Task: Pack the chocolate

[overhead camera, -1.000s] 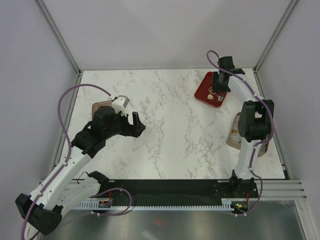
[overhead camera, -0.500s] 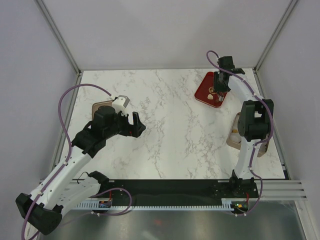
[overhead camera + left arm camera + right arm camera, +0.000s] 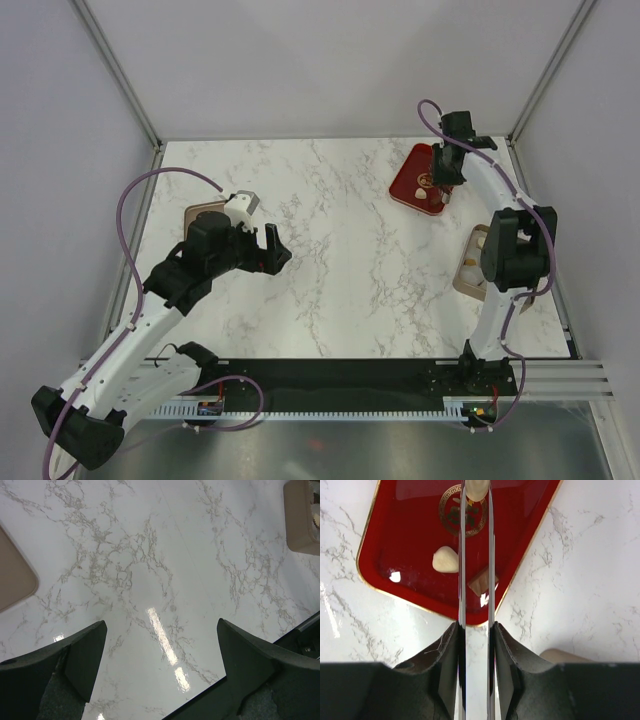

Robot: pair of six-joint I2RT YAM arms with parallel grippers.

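In the right wrist view a cream chocolate lump [image 3: 477, 489] sits between the thin fingertips of the right gripper [image 3: 476, 484] but is cut off by the top edge, so whether it is pinched cannot be told. A brown chocolate piece [image 3: 477, 583] on the red tray [image 3: 395, 535] is half hidden behind those blades. From above, the right arm [image 3: 510, 250] covers much of the tan box [image 3: 462, 282], the left arm [image 3: 200, 260] hides most of a tan slab [image 3: 203, 213], and the tray's lumps are too small to count. The left wrist view crops both box and slab at its edges.
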